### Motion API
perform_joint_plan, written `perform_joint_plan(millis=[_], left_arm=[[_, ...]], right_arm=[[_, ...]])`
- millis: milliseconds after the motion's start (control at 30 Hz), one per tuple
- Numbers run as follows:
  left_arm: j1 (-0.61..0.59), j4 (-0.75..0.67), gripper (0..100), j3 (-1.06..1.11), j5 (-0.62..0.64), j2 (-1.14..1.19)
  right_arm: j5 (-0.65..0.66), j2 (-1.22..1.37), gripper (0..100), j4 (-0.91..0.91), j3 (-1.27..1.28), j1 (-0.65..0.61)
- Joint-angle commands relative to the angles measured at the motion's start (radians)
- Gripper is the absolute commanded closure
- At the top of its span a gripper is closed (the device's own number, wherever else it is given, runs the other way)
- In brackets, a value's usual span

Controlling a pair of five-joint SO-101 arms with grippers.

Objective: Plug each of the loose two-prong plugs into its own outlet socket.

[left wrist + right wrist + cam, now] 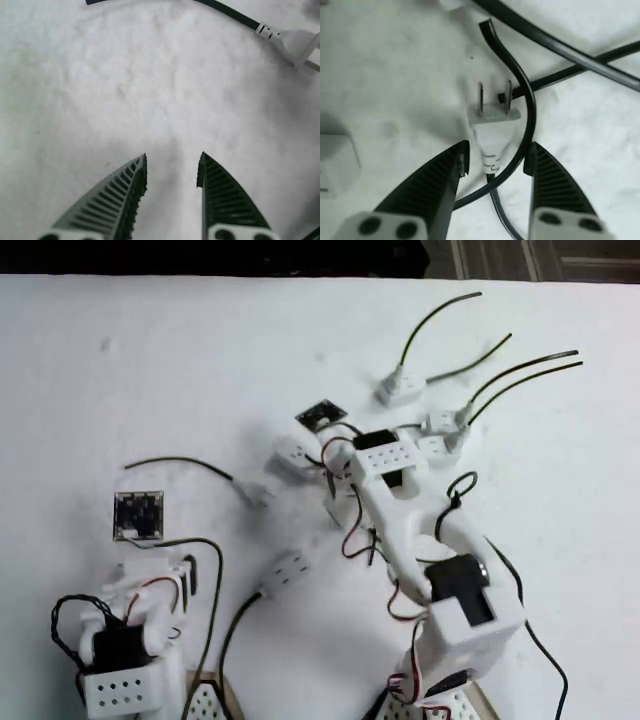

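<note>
A white two-prong plug (492,125) lies on the white table between the open fingers of my right gripper (497,150), prongs pointing away, and nothing grips it. Its black cord (527,100) loops around it. A white socket block (335,160) sits just to one side. In the high view the right arm (385,458) stretches to mid-table beside a white socket (295,453). My left gripper (172,160) stands open over bare table, with another white plug (296,41) farther off; this plug (255,490) lies between the arms. A second socket (290,570) rests nearer the bases.
More white plugs with black cords lie at the back right (400,388) and beside the right arm (440,425). Thick black cords (570,50) cross ahead of the right gripper. The table's far edge (300,278) runs along the top.
</note>
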Motion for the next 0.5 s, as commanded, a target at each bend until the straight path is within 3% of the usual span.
perform_joint_plan(millis=[0,100,200,467], left_arm=[[-0.005,0.005,82,-0.003,0.011,-0.004],[-0.005,0.005,82,-0.003,0.011,-0.004],[-0.005,0.005,82,-0.003,0.011,-0.004],[-0.005,0.005,82,-0.003,0.011,-0.004]], right_arm=[[-0.005,0.047,81.8,-0.059,-0.037,-0.012],[-0.005,0.065,85.3,-0.085,-0.037,-0.022],[-0.002,0.024,98.1,-0.108,-0.038,-0.024],[-0.037,-0.306,98.1,0.042,-0.032,-0.065]])
